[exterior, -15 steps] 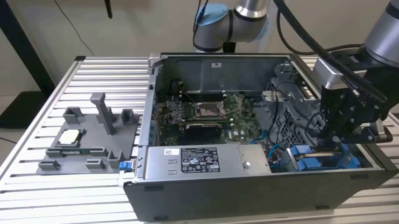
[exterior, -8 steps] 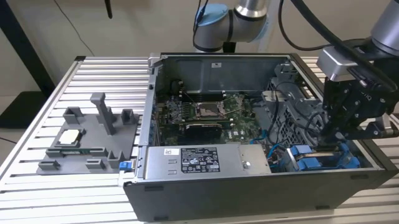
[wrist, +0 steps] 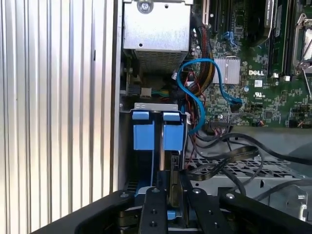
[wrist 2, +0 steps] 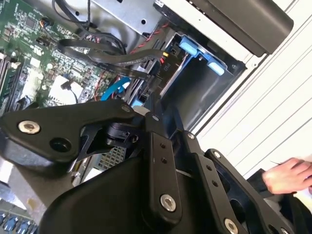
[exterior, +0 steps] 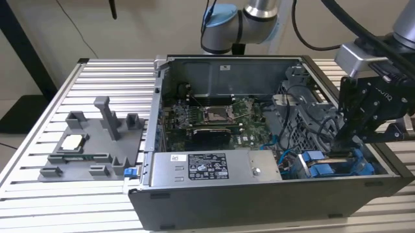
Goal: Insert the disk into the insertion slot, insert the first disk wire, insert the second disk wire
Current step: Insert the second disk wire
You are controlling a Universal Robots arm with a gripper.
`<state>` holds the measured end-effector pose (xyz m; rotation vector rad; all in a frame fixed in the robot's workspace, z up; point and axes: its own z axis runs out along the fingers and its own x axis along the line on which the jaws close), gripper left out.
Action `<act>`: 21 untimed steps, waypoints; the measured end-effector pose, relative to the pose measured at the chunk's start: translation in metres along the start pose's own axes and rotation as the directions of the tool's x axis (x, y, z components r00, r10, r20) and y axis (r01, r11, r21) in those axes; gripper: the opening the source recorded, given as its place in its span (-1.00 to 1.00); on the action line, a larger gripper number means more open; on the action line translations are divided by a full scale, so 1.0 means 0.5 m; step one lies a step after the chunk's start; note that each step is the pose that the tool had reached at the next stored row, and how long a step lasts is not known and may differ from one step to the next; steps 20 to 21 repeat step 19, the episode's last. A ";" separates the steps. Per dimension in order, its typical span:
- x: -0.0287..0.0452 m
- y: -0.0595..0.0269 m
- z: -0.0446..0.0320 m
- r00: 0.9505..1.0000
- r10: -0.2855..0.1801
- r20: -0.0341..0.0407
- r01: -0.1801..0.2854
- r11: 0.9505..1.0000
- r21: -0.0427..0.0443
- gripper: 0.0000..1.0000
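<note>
The tool (wrist: 171,195) – grip state unclear – sits above one insertion slot (wrist: 158,134) with two blue tabs.

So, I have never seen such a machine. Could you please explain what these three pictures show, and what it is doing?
A robot arm works inside an open computer case on a ribbed metal table. The exterior view looks on from off the arm; both wrist views come from cameras riding on it. Its black pincer reaches down to the blue drive bay in the case's corner. The green motherboard and grey power-supply box sit inside. A grey parts tray lies beside the case. A person's hand appears in the second wrist view.
</note>
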<state>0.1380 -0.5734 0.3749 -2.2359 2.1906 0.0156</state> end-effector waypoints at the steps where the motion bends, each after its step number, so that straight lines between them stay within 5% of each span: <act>1: 0.000 0.000 -0.004 1.000 0.001 0.001 -0.001 1.000 0.000 -0.51; 9: 0.000 0.001 -0.025 1.000 0.008 0.030 -0.008 1.000 0.001 -0.51; 12: -0.001 0.001 -0.036 0.999 0.010 0.033 -0.010 1.000 0.001 -0.51; 21: -0.001 0.001 -0.036 0.999 0.010 0.033 -0.010 1.000 0.001 -0.51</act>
